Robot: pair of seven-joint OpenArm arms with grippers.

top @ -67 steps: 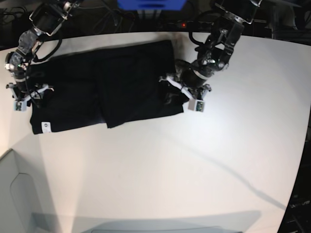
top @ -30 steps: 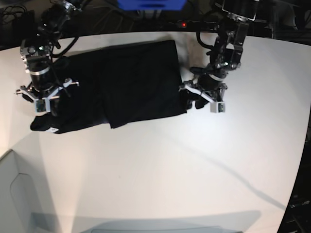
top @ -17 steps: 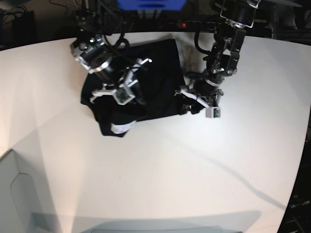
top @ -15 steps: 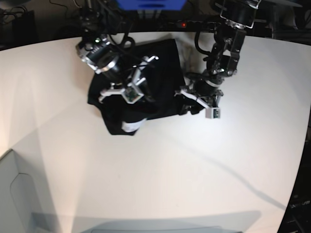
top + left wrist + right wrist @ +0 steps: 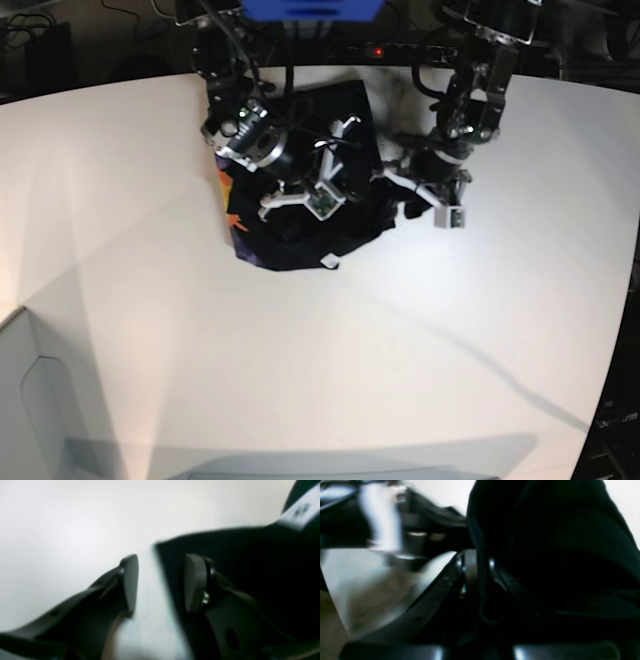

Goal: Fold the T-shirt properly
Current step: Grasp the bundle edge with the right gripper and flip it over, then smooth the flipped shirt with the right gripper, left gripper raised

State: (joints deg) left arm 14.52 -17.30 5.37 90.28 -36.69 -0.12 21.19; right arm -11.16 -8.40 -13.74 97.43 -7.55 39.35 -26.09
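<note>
Robot lab — white table [image 5: 420, 360], cables

T-shirt [image 5: 300, 215] now folded rightward

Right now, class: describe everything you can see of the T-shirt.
The T-shirt is black, soft cloth, bunched in a partly folded heap at the table's far middle. Orange print shows along its left edge, a small white tag at its near edge. The right gripper pinches a fold; the left gripper straddles its edge, open.
</note>
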